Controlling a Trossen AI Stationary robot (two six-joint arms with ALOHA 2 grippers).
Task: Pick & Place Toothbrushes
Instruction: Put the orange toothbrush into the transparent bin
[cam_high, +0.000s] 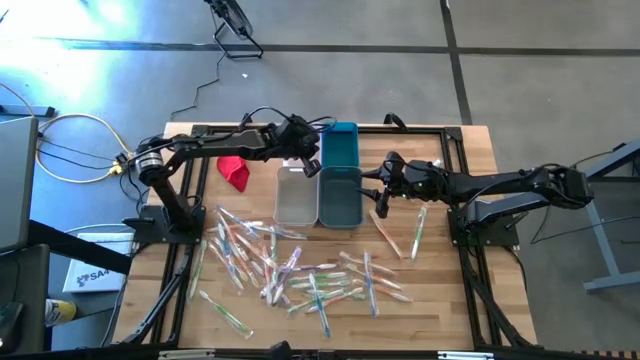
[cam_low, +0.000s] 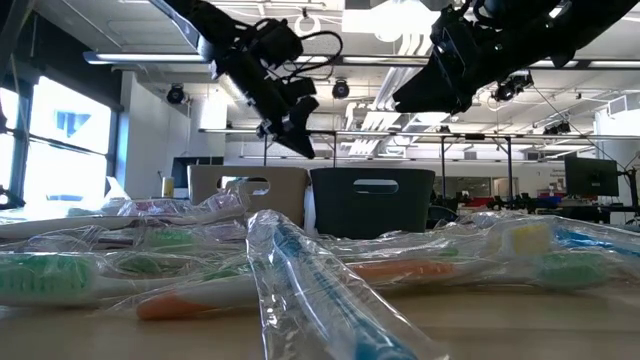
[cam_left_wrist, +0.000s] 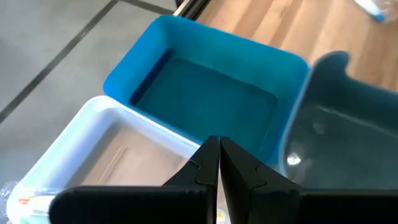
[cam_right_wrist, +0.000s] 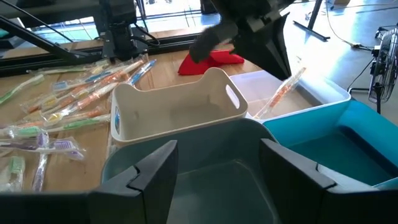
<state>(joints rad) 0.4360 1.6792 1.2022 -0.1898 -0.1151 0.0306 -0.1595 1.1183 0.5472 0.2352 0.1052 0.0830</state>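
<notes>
Wooden desk (cam_high: 470, 150) carries the toothbrushes (cam_high: 300, 275) scattered in a pile near its front edge, with bins (cam_high: 340, 195) standing behind them. Left end effector (cam_left_wrist: 217, 163) hovers above the bins with fingers closed and empty; right end effector (cam_right_wrist: 217, 163) hangs by the dark teal bin, fingers spread wide, holding nothing. For a clean pick, lower onto one isolated toothbrush at the pile's edge, gripping across the handle.

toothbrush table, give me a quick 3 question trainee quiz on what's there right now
1. True or false: the left gripper is shut.
2. The red cloth lies: A in a bin; B on the table; C under the toothbrushes.
3. Is the right gripper open or shut?
Key: 1 true; 2 B; 3 open.
</notes>
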